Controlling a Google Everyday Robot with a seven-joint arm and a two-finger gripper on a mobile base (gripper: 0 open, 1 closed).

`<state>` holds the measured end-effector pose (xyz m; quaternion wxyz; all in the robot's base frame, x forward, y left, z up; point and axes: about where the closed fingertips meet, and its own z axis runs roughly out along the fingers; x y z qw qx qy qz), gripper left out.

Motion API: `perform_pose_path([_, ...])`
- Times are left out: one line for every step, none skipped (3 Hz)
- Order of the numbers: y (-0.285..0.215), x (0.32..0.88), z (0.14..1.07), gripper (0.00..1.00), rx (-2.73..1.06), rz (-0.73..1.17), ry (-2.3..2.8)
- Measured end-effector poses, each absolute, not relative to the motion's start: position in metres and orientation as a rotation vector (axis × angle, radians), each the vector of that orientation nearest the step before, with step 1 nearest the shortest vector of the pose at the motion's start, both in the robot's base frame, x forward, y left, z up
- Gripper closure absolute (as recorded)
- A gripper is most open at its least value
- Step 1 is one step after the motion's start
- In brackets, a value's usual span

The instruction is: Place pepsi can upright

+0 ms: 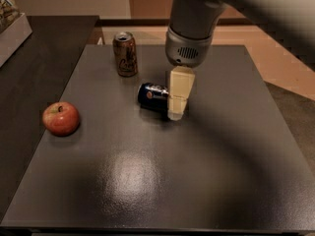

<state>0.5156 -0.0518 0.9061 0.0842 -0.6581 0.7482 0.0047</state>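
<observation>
**Pepsi can not yet upright**

Camera view: the pepsi can (153, 96) is seen lying on its side, just front-right of the brown can (125, 53). The gripper (177, 104) is positioned at its right end. Whether the can is grasped cannot be told. Gripping and standing it up are judged outstanding.

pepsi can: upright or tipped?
Tipped. The pepsi can lies on its side on the table, long axis level; the gripper sits in front of one end, hiding it.

Noted: dark grey matte table (221, 171) with a glare patch, tan floor (280, 63) beyond, black side counter (44, 53) at left; my gripper (175, 113) hangs over mid-table.
</observation>
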Motion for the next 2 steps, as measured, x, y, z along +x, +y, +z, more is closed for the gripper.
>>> perform_pose_path([-0.027,0.522,0.889,0.0,-1.951,0.044,2.308])
perform_pose_path([-0.01,0.526,0.878,0.0,-1.883,0.008,2.385])
